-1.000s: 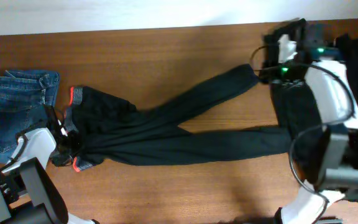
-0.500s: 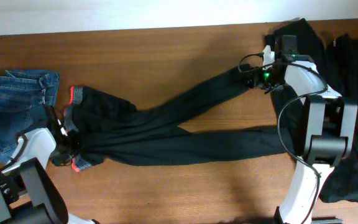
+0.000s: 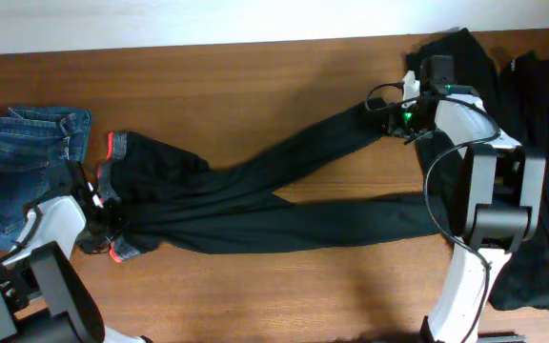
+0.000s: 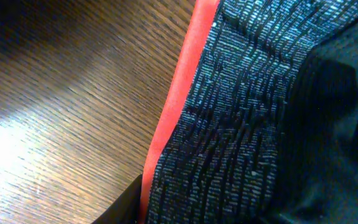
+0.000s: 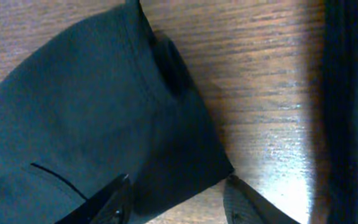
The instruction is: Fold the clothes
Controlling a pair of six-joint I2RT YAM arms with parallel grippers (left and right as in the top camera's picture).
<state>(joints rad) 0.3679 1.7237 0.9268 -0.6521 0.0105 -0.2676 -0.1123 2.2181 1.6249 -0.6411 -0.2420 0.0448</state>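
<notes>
Lower left of frame: left gripper (image 3: 101,227) is down on the waist end of the long, soft black trousers (image 3: 246,205). Its wrist view is filled by the ribbed grey-black waistband (image 4: 229,112) and red-orange lining (image 4: 179,93) on the brown wooden worktop (image 3: 255,86). Cannot tell whether its jaws are clenched or released.

Centre: trousers spread out, waist left, two legs running right. No shift in the last second.

Upper right: right gripper (image 3: 387,114). A second ago this arm hung higher, over the upper leg's end; now it sits at the hem (image 5: 166,124) of the upper leg (image 3: 322,143). Jaws apart astride the hem corner, cloth flat between, not yet pinched.

Judgement: lining up a hem grasp; first fold not begun.

Far left, folded blue denim jeans (image 3: 22,176). Far right, more black garments (image 3: 546,124), heaped.
</notes>
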